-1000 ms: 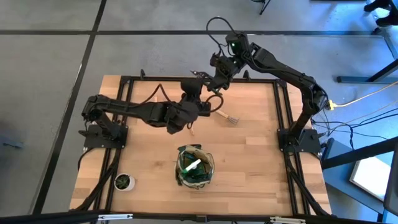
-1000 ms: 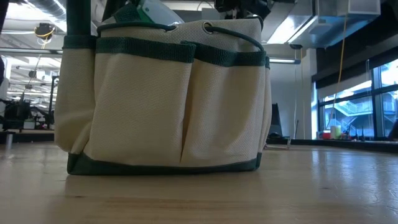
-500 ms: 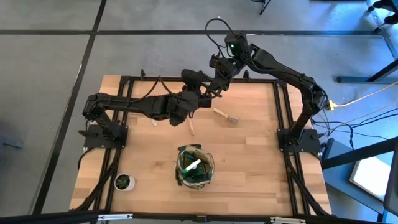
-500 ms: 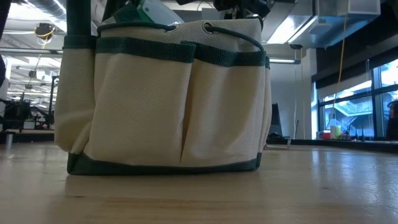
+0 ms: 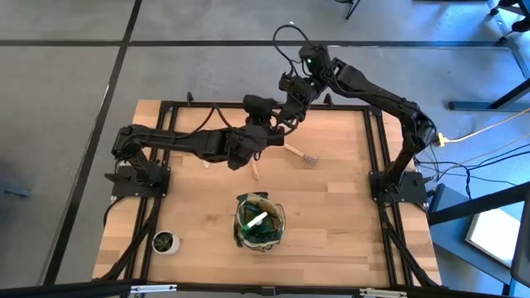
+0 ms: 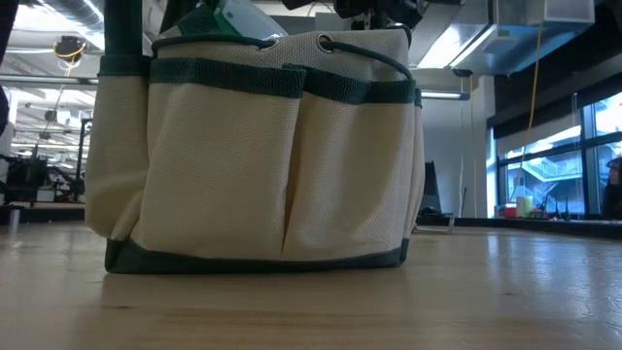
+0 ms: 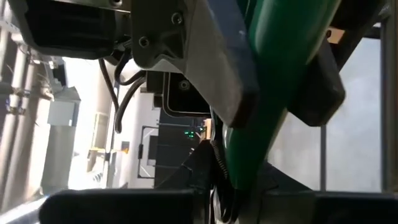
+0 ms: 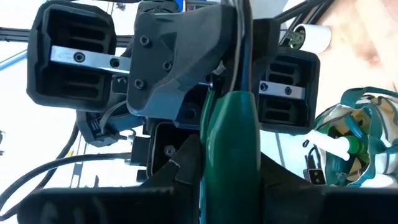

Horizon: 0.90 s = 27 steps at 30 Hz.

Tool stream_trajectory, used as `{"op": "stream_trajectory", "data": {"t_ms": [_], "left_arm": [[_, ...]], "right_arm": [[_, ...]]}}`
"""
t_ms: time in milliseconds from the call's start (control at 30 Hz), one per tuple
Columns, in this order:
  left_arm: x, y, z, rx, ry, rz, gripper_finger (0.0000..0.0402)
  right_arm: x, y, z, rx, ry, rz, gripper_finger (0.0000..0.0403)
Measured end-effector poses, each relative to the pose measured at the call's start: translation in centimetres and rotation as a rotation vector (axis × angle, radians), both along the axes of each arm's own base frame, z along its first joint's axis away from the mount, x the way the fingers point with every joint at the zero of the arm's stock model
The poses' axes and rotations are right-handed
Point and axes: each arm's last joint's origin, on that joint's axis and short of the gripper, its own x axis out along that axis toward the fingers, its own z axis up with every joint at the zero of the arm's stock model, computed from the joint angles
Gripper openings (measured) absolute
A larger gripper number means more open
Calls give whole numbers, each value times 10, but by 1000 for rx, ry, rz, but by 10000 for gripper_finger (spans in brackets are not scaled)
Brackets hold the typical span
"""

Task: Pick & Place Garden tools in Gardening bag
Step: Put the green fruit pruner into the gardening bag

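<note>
The left claw [image 5: 272,127] has just clamped onto the green-handled tool [image 7: 273,81], which the right claw [image 5: 287,114] also grips. This looks like a handover, with the bag [image 5: 261,222] next.

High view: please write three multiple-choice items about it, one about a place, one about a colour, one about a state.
1. The potted plant stands:
A. on the left arm's side
B. on the right arm's side
C. in the bag

2. The tool handle in the right gripper is:
A. red
B. wooden
C. green

3. The gardening bag is:
A. tipped over
B. upright with the spray bottle inside
C. lifted

Key: 1 A, the potted plant sits near that corner; 2 C, the right gripper clamps the green-handled tool; 3 B, the gardening bag stands holding the spray bottle.
</note>
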Motion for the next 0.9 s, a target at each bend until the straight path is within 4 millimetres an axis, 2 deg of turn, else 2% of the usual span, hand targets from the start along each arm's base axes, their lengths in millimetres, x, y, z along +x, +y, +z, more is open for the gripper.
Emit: {"op": "stream_trajectory", "data": {"t_ms": [133, 300, 633, 800, 900], "left_arm": [[0, -1, 0, -19, -44, 8, 30], [-3, -14, 2, -26, -90, 10, 30], [-15, -44, 15, -131, -391, -2, 29], [-22, -50, 24, -229, -574, -27, 29], [-24, -53, 31, -367, -726, -112, 29]], "right_arm": [[0, 0, 0, -2, -3, 2, 65], [1, 0, 3, -48, -78, 17, 76], [1, -3, 36, -209, -390, 38, 251], [-1, -5, 44, -252, -462, 21, 297], [-4, -8, 55, -326, -562, -24, 308]]}}
